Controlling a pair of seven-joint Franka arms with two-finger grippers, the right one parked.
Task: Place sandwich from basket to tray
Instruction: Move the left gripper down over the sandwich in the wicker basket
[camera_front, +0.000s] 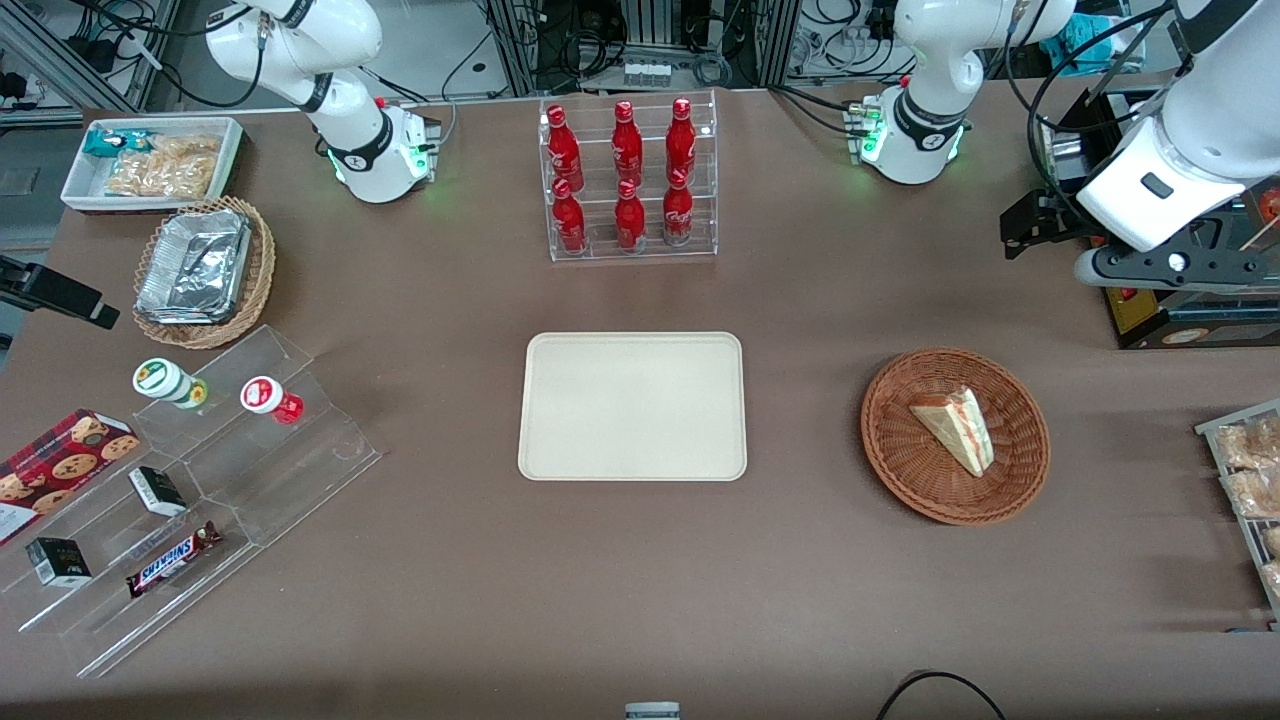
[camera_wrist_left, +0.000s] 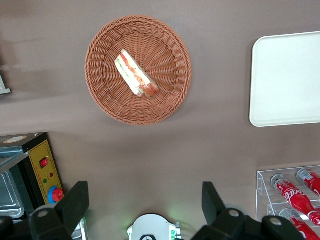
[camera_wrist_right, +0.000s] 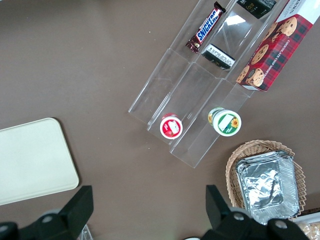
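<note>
Sandwich (camera_front: 955, 427) lies on its side in the basket (camera_front: 893, 450), tray (camera_front: 632, 405) well apart and bare; gripper (camera_wrist_left: 145, 210) hangs high behind the basket, fingers (camera_wrist_left: 75, 202) spread wide, empty: best descend centred, straddling the wedge's flat faces

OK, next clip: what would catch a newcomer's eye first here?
Probably the sandwich, lying alone in the round reddish-brown basket toward the working arm's end of the table. Next, the bare cream tray mid-table, with a clear rack of red bottles farther from the camera. The gripper hangs open, high above the table, holding nothing.
</note>
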